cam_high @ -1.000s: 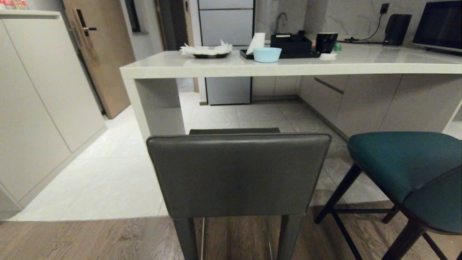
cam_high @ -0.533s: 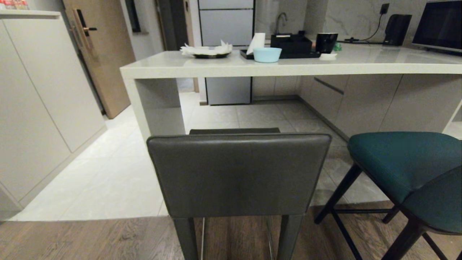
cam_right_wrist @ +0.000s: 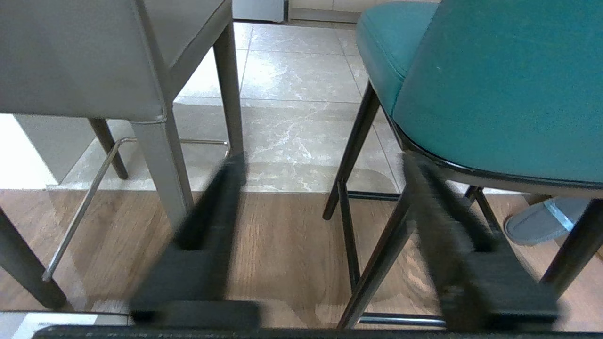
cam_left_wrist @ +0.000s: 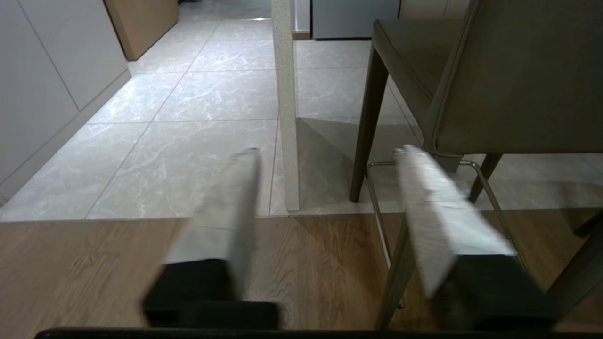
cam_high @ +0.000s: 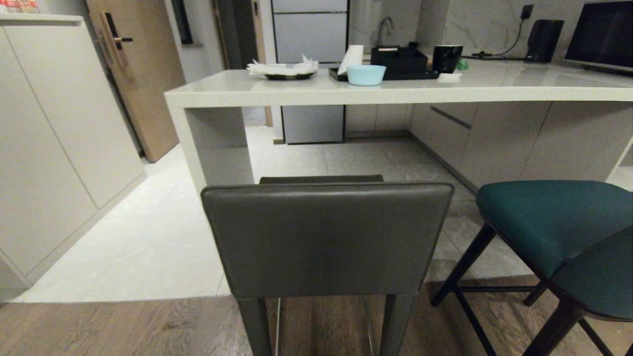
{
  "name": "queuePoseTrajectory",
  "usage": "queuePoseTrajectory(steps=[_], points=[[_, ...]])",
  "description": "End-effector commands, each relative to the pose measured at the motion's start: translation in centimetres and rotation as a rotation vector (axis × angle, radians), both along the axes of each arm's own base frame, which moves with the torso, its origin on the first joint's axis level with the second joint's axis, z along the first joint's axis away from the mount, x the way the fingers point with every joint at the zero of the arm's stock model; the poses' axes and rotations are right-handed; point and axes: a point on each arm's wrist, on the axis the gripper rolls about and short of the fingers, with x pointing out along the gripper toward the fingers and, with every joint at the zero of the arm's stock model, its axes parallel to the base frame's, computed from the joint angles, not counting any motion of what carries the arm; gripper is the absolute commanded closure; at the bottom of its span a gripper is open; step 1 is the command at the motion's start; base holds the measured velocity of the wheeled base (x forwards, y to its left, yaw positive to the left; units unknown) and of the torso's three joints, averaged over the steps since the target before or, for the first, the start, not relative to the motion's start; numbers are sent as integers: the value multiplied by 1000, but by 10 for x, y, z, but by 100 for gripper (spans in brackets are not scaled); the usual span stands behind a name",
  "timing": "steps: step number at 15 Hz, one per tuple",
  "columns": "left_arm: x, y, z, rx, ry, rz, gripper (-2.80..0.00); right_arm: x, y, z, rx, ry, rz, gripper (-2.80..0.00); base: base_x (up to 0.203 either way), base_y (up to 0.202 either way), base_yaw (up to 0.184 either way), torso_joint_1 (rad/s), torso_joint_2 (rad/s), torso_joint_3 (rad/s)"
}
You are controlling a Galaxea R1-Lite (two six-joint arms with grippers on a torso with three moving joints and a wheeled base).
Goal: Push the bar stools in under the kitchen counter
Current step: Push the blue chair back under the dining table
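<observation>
Grey leather, the grey stool [cam_high: 326, 237] fills the head view's lower centre, square to the kitchen counter [cam_high: 395, 91] across the top but short of it; I'd push it straight first. Lower right, the teal stool [cam_high: 554, 222] sits skewed (needs turning). Left gripper [cam_left_wrist: 325, 155] and right gripper [cam_right_wrist: 320, 162] hang low with fingers apart, empty.

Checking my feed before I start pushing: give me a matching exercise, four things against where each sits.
Things:
1. grey stool
2. teal stool
3. blue bowl
4. wooden door

Places:
A. on the counter
B. far left, behind the counter's end
C. straight ahead, back facing the camera
D. right of the other stool

Pairs: 1-C, 2-D, 3-A, 4-B
</observation>
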Motion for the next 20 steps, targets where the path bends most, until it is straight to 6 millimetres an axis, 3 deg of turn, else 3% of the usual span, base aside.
queuePoseTrajectory(steps=[1, 20], points=[[2, 0, -5, -1, 20, -1, 0, 0, 0, 0, 2, 3, -1, 0, 0, 0, 0, 0, 0, 0], [2, 0, -5, -18, 18, -4, 0, 0, 0, 0, 12, 0, 4, 0, 0, 0, 0, 0, 0, 0]])
